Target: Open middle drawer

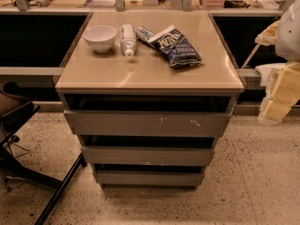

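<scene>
Countertop (154,71) bowl (100,37), middle drawer (147,155), tool (277,100) rightmost

The middle drawer (147,156), a plain grey handleless drawer with a wide flat front, sat level and pushed in at mid-height of the beige-topped cabinet (150,76). A dark band of shadow ran along its upper edge. A faint pale chip marked its lower edge near the centre. The pale, yellowish gripper (279,97) hung at the right edge of the view, well apart from the drawer.
</scene>
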Controlling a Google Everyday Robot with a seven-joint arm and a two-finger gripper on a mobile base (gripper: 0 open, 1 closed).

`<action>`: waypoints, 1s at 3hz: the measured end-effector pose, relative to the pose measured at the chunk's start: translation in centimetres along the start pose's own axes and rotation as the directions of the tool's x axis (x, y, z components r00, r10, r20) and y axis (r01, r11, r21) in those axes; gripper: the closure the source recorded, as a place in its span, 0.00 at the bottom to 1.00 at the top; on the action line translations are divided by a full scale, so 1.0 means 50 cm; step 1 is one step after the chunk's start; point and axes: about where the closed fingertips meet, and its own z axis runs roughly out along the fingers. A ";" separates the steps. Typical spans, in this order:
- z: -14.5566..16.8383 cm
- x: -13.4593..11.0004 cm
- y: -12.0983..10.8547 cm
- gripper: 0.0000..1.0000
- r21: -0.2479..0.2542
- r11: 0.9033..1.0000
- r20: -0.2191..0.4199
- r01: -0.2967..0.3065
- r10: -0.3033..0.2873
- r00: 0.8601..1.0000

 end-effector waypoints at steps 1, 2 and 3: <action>0.000 0.000 0.000 0.00 0.000 1.000 0.000 0.000 0.000 1.000; -0.025 -0.016 -0.019 0.00 0.033 0.999 0.012 -0.005 0.005 1.000; 0.012 -0.005 -0.008 0.00 0.004 1.000 0.013 -0.028 0.028 1.000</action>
